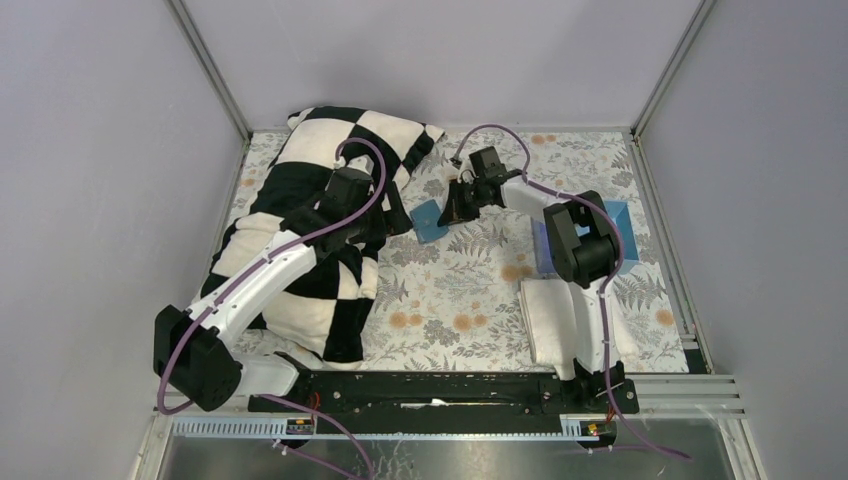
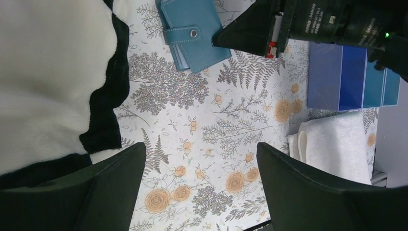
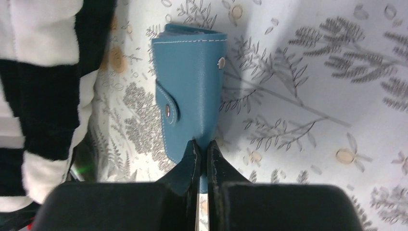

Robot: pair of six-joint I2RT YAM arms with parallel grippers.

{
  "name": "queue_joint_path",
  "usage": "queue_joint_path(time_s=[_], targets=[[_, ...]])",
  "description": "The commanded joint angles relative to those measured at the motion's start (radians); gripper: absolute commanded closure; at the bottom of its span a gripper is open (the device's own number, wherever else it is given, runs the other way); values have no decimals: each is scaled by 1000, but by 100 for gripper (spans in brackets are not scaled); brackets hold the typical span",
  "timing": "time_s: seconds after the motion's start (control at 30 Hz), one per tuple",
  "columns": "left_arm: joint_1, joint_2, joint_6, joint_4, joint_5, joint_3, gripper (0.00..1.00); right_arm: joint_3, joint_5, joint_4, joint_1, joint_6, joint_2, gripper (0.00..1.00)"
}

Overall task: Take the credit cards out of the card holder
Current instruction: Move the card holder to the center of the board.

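Right gripper (image 3: 202, 153) pinched nearly shut on the near edge of the card holder (image 3: 192, 77), which lies flat just ahead of its tips: likely light, floppy, slick, better pinned by the spine; strap (image 3: 168, 107) snapped, credit cards hidden; left gripper (image 2: 202, 166) wide open, empty.

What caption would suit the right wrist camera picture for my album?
Right gripper pinching the near edge of a blue card holder on a floral tablecloth.

Lab booth — grey walls (image 1: 90, 150), aluminium frame (image 1: 208, 68)
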Motion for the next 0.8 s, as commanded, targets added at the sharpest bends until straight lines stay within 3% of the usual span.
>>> queue_joint_path(time_s=[0.0,0.13,0.4,0.43,0.5,0.53,0.67,0.77], targets=[[-13,39,23,45,67,28,11,-141,12,57,10,128,-120,100],[-46,86,32,71,201,48,12,-353,72,139,10,211,-285,100],[-156,206,-9,172,207,-1,27,-782,144,291,11,359,-567,100],[-173,223,-3,170,197,1,27,-812,152,305,11,374,-588,93],[-192,249,-6,173,170,1,28,-862,158,331,10,403,-625,68],[-205,259,-6,176,150,-2,28,-879,163,345,11,414,-642,62],[-245,290,-36,190,31,-19,31,-908,137,408,9,450,-650,53],[-255,340,-39,154,-29,8,43,-933,137,471,8,500,-643,52]])
